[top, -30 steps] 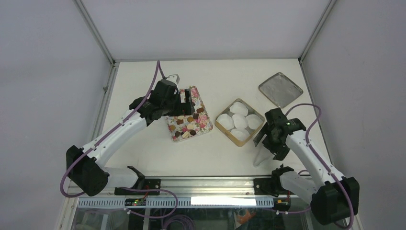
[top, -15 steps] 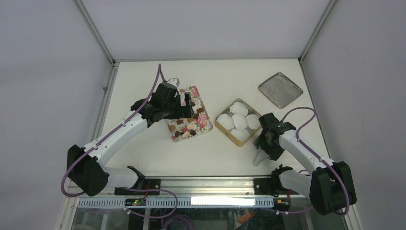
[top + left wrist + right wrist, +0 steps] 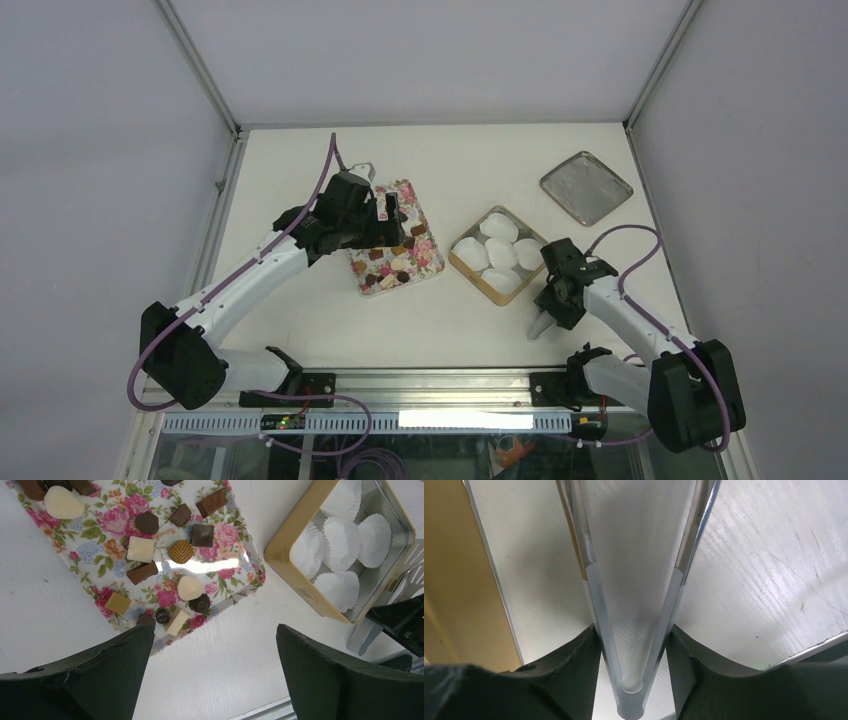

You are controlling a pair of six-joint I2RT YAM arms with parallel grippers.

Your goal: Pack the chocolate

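Your chocolates (image 3: 181, 551), dark, tan and cream squares and rounds, at mixed angles on floral tray (image 3: 227, 535), left gripper (image 3: 212, 630) spread above, right gripper (image 3: 633, 630) clamped on tongs (image 3: 594, 587)

left arm stretches forward, left gripper (image 3: 214, 645) gapes wide; right arm bends low, right gripper (image 3: 633, 647) clamps tongs (image 3: 596, 597).

Top view: the black left gripper (image 3: 392, 222) blocks the upper left corner of the pink floral tray (image 3: 428, 258). The small chocolate pieces (image 3: 403, 275) are mere specks, their shapes unreadable. Left wrist view: the tray runs off the top edge, and the square gold-rimmed tin (image 3: 295, 575) is clipped at upper right. Right wrist view: the shiny metal tongs (image 3: 589, 580) exit the top edge, tips unseen.
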